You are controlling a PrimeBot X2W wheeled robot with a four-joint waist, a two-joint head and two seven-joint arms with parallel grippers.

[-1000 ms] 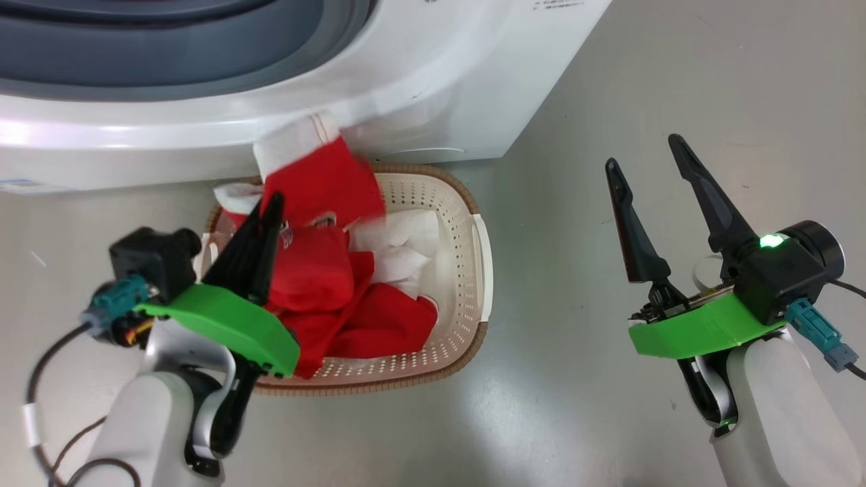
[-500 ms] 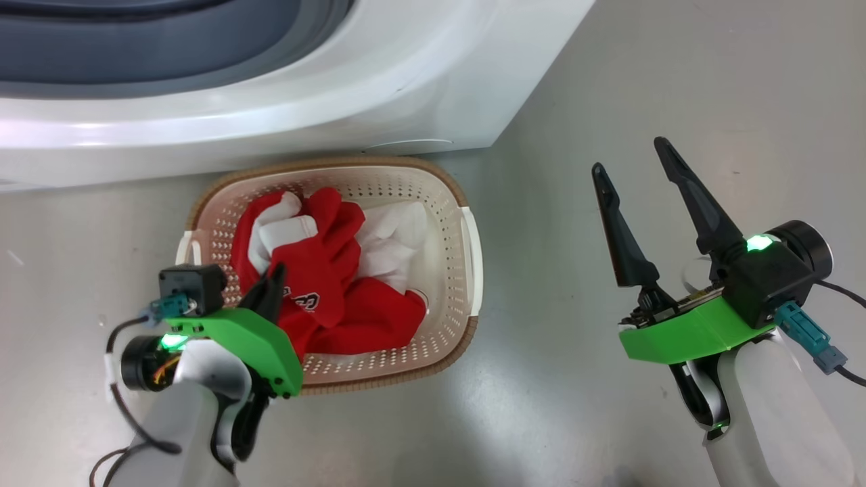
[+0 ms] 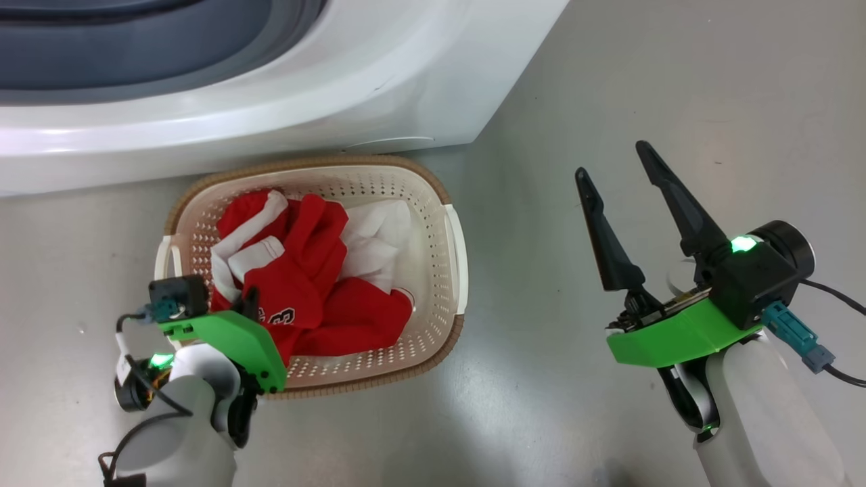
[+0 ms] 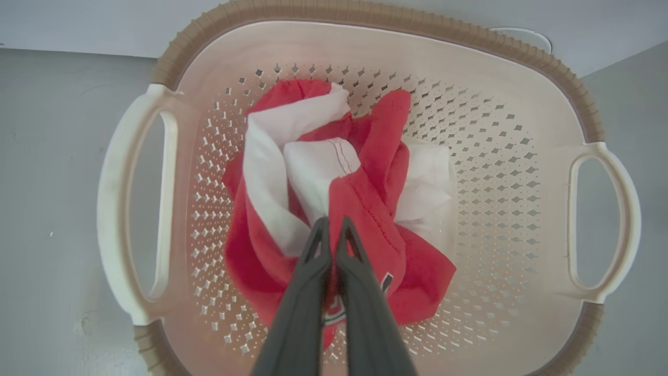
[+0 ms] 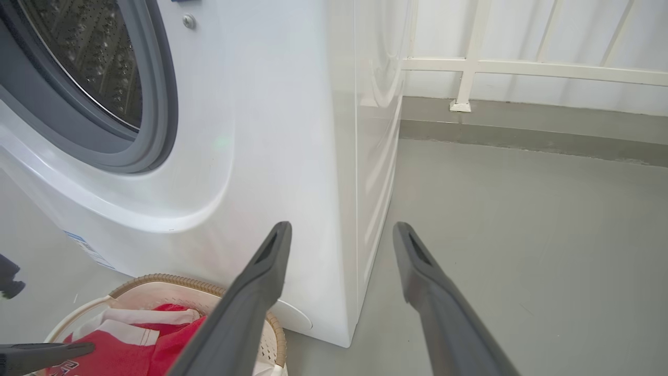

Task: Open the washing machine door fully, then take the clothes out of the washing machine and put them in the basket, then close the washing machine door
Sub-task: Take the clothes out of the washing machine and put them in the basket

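Observation:
The cream basket (image 3: 443, 233) with a brown rim stands on the floor in front of the white washing machine (image 3: 284, 101). Red and white clothes (image 3: 325, 304) lie piled inside it, a white garment (image 3: 379, 233) at the far side. My left gripper (image 3: 252, 303) reaches down into the pile, shut on the red jersey (image 4: 365, 219) at its white-trimmed edge. To the right, my right gripper (image 3: 609, 159) hangs open and empty above bare floor. The right wrist view shows the grey gasket and steel drum (image 5: 88, 57) uncovered. The washing machine door is out of view.
Grey floor (image 3: 643, 81) spreads to the right of the machine and around the basket. A white railing (image 5: 522, 68) on a low curb runs behind the machine's right side. The basket's far rim (image 5: 172, 282) almost touches the machine front.
My left gripper has come down from in front of the machine into the basket, bringing the red jersey onto the pile. The head camera has shifted. The right gripper stays open.

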